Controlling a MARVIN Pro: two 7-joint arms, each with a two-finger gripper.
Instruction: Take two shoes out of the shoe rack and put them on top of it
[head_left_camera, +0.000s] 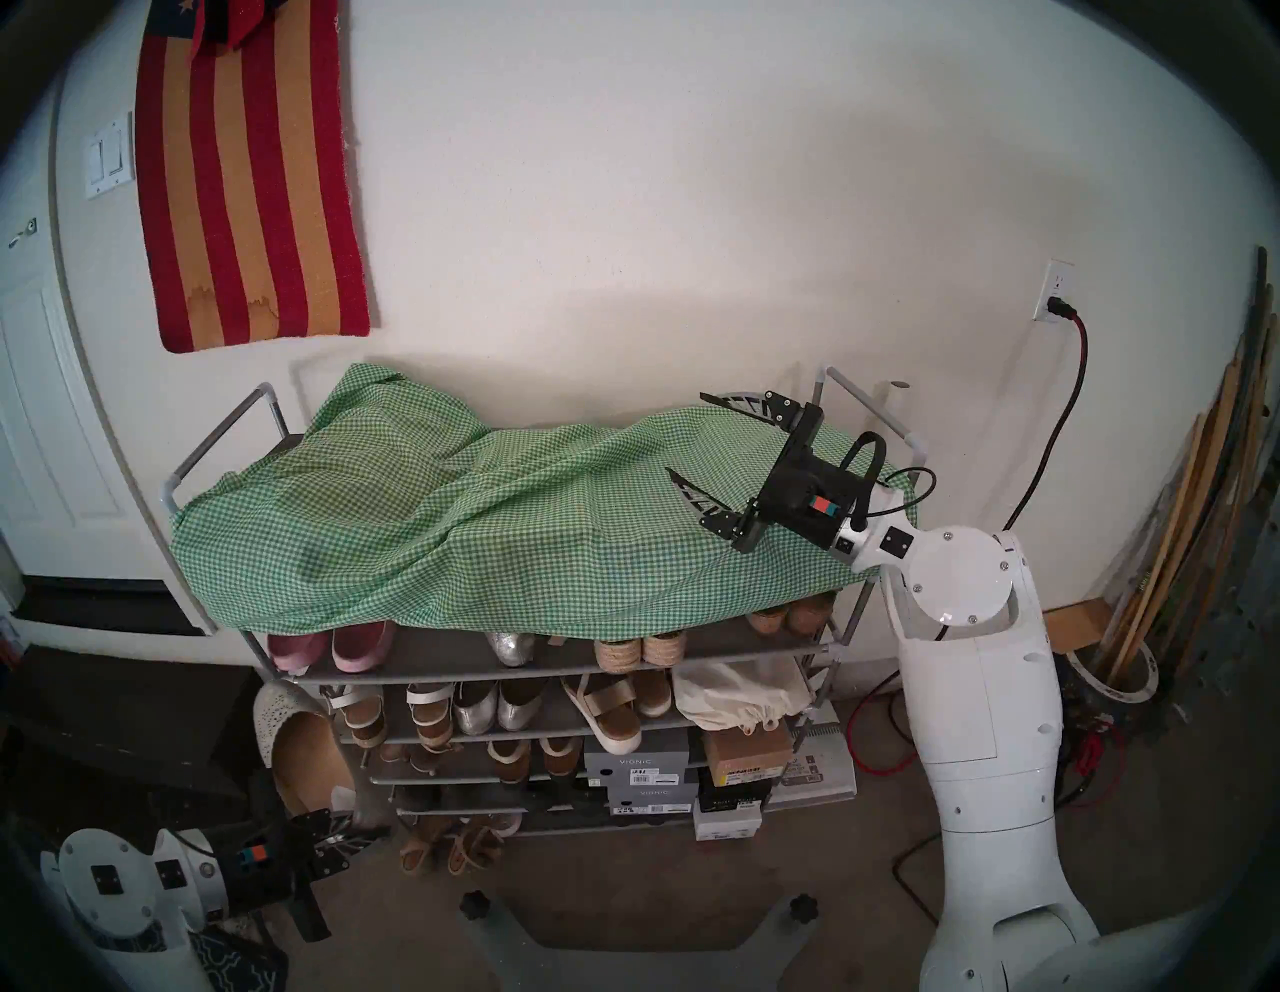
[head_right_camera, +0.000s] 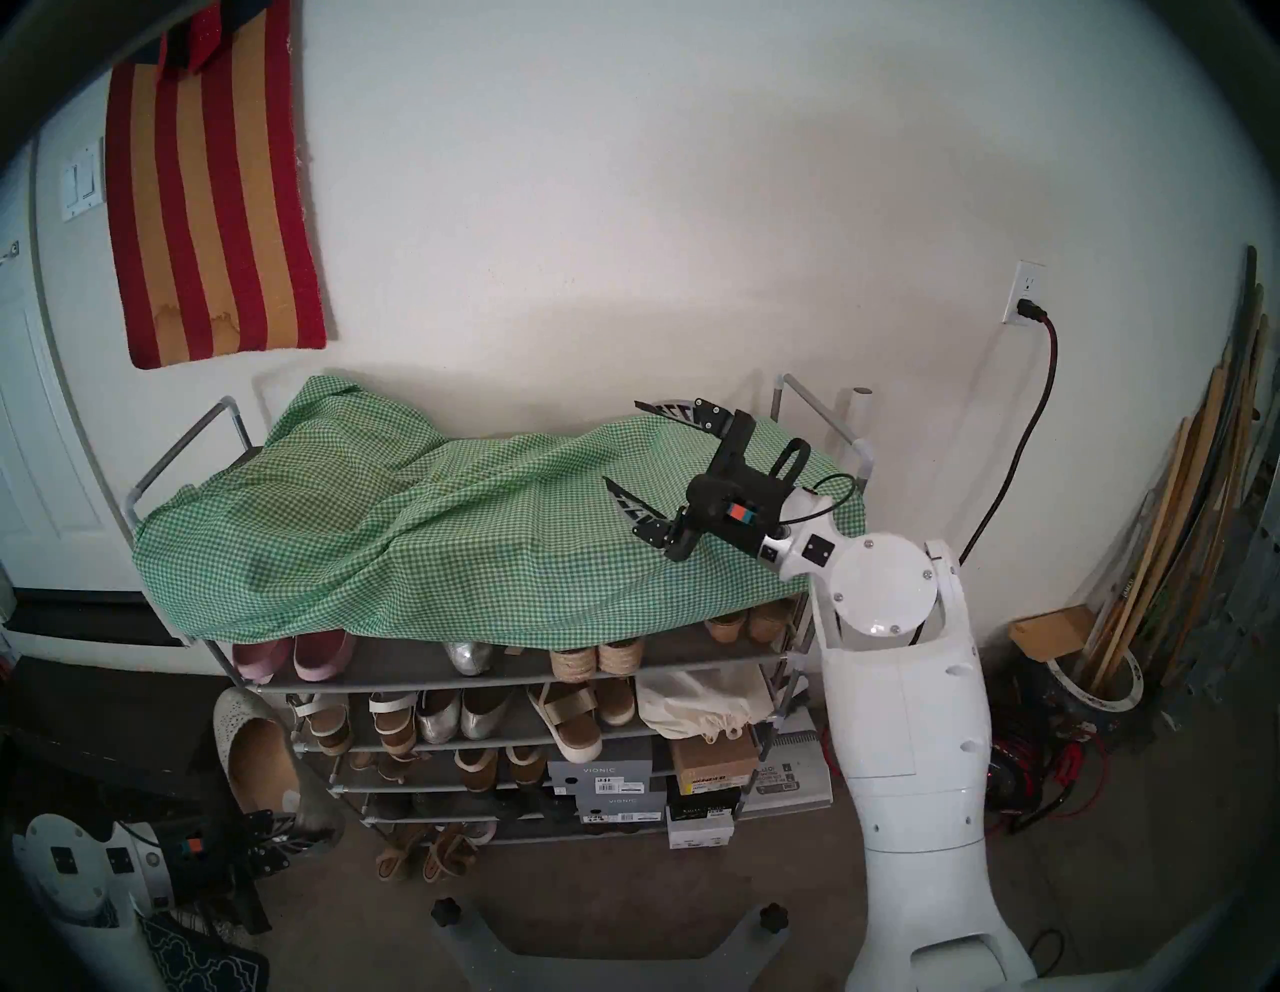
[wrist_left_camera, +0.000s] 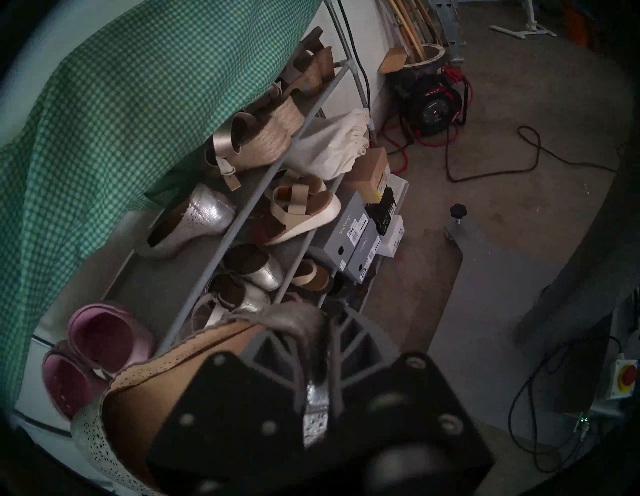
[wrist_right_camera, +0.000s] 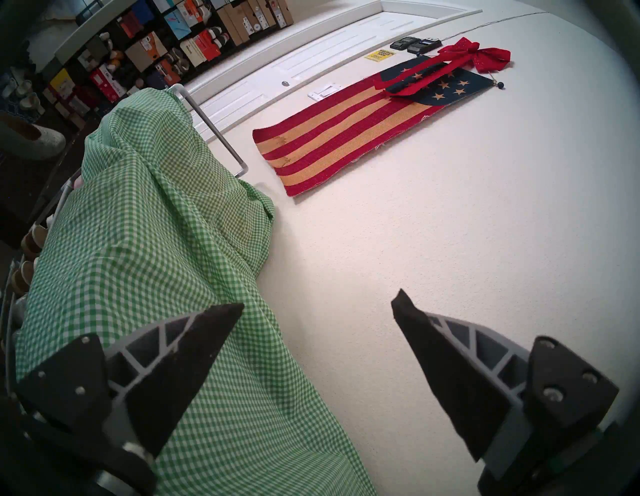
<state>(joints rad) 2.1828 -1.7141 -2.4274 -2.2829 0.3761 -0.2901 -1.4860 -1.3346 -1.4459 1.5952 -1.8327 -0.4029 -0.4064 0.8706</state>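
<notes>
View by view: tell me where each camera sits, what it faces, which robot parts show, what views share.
Head stereo left: head-mounted, looks down on shoe rack; both arms show.
Head stereo right: nearly the same.
Left wrist: low, faces shelves; left tool holds perforated flat.
Right wrist: over rack top, faces wall; right tool open.
All share the green cloth.

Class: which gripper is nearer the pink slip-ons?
Left. The left gripper holds a perforated flat just below the pink slip-ons; the right gripper hovers open over the rack's far end.

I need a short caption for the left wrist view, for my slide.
Left tool grips a perforated silver shoe beside the shoe rack; its twin remains shelved.
</notes>
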